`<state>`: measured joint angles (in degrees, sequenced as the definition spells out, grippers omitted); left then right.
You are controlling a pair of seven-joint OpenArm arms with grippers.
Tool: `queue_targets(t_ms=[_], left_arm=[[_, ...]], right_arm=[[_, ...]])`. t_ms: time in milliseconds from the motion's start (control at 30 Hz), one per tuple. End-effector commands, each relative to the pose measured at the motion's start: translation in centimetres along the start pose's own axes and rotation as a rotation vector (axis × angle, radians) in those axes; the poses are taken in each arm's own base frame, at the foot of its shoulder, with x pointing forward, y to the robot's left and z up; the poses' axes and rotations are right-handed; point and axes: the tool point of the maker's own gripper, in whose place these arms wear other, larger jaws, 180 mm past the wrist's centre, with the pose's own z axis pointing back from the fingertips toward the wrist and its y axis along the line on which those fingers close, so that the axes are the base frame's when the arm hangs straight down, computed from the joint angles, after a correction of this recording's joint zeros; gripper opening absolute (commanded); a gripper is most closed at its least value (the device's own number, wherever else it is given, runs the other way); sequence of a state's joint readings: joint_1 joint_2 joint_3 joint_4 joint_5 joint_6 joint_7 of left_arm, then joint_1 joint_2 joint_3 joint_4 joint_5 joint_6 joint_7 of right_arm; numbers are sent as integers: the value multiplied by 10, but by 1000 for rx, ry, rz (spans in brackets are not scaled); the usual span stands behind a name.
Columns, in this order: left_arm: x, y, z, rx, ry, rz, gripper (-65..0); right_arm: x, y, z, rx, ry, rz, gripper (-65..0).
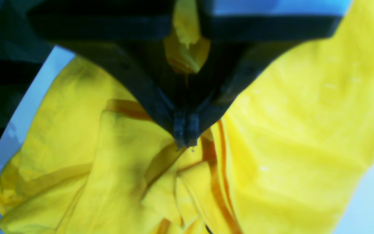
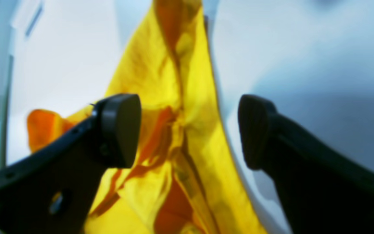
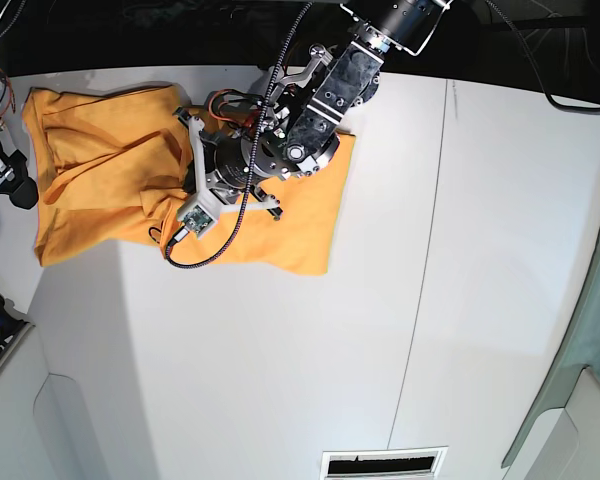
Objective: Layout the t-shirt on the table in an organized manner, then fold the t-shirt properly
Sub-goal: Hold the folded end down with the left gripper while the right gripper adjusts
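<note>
Left gripper (image 1: 186, 143), jaws pressed together pinching a fold of the t-shirt (image 3: 90, 175), held it rumpled at the table's (image 3: 380, 330) far edge while the right gripper (image 2: 188, 130) stood spread beside it, so laying-out remained unfinished; spreading flat likely followed.

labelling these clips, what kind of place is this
Probably a robotics lab bench: a large bare white table, loose cables at its edge, and a t-shirt as practice material.
</note>
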<state>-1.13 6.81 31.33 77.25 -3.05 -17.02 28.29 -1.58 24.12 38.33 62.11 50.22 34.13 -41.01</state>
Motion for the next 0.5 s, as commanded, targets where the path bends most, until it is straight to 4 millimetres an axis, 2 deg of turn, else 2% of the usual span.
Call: queue_targets(t_ms=[0, 300, 467], left_arm=[[19, -3, 0, -12, -53, -2, -650], [19, -3, 0, -12, -53, -2, -650], [19, -3, 0, -12, -51, -2, -650]], right_arm=[[23, 3, 5, 7, -51, 35, -198], [-2, -14, -1, -24, 0, -27, -198], [-16, -5, -8, 46, -1, -128, -198]])
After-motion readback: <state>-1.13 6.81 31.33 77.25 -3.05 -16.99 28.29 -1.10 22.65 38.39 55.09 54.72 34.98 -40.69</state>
